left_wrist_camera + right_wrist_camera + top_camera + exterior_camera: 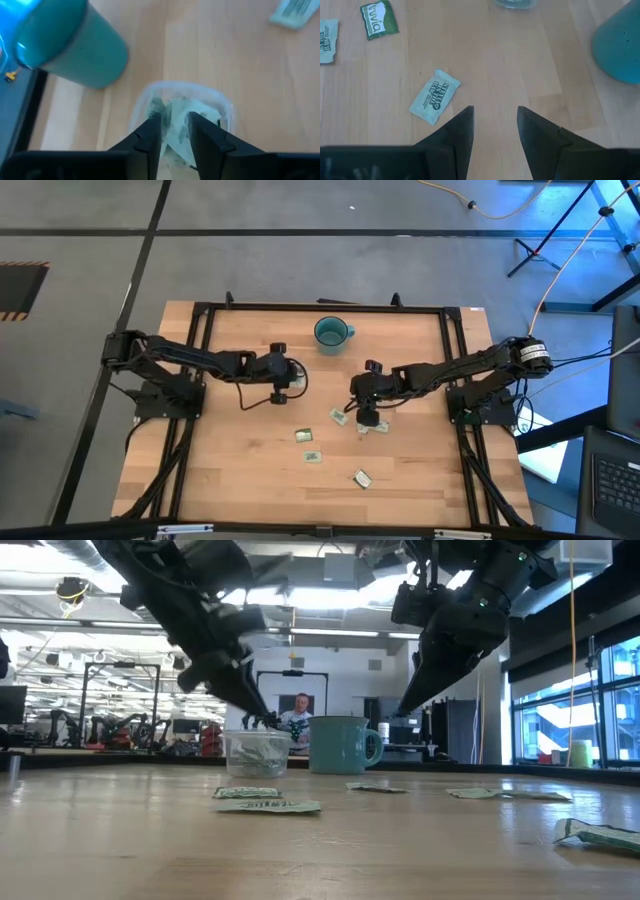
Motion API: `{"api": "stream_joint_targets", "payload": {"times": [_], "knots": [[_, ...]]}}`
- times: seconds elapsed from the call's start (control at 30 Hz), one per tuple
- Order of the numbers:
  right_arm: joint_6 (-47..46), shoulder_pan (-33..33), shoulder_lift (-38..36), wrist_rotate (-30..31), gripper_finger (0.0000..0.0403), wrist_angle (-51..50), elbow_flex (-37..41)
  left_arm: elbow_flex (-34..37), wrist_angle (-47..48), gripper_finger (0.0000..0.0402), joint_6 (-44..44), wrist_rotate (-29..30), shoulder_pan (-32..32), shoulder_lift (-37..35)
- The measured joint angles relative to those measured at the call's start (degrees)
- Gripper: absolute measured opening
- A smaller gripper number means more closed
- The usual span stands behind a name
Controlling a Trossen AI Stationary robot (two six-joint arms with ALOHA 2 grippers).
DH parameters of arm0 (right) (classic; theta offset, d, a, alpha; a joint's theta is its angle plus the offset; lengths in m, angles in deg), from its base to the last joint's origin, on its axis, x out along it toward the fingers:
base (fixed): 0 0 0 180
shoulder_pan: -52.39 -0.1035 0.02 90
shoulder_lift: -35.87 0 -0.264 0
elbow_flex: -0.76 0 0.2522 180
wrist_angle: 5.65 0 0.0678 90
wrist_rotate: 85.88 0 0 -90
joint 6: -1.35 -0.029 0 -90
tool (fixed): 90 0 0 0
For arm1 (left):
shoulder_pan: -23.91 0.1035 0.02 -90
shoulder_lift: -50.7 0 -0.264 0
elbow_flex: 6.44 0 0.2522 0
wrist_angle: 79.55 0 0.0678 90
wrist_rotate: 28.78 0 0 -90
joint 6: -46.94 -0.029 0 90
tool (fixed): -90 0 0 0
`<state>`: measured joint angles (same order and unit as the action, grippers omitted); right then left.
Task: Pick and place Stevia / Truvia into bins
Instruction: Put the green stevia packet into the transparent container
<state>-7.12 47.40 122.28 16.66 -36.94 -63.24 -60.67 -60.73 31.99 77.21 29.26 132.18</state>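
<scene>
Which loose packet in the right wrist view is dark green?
The Truvia packet: dark green, while the two other packets are pale.

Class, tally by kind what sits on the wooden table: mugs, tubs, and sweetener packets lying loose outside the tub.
Teal mug: 1
Clear tub: 1
Loose packets: 6 visible from above; the right gripper may hide more
Total: 8

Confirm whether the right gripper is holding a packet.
No: the right gripper is open and empty above bare wood, beside a packet.
</scene>
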Motion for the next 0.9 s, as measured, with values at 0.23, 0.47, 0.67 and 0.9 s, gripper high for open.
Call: {"api": "stream_joint_targets", "payload": {"times": [0.23, 0.47, 0.67, 0.9], "knots": [[0.04, -0.02, 0.47, -0.13, 0.0153, 1.48, 0.00, -0.03, 0.12, 0.0102, 1.17, -4.11, -3.14, -6.85], [1.27, -1.41, 2.32, -4.22, 0.0153, 1.33, 0.00, 3.30, -1.04, 0.0102, 9.13, -17.37, -4.63, -15.98], [2.83, -2.52, 2.65, -5.49, 0.0153, 5.15, -0.02, 10.32, -10.38, 0.0102, 13.22, -17.54, -5.86, -22.92], [4.62, -2.93, 7.73, -8.35, 0.0153, 9.25, -0.04, 15.80, -19.76, 0.0102, 15.64, -17.59, -7.70, -25.11]]}}
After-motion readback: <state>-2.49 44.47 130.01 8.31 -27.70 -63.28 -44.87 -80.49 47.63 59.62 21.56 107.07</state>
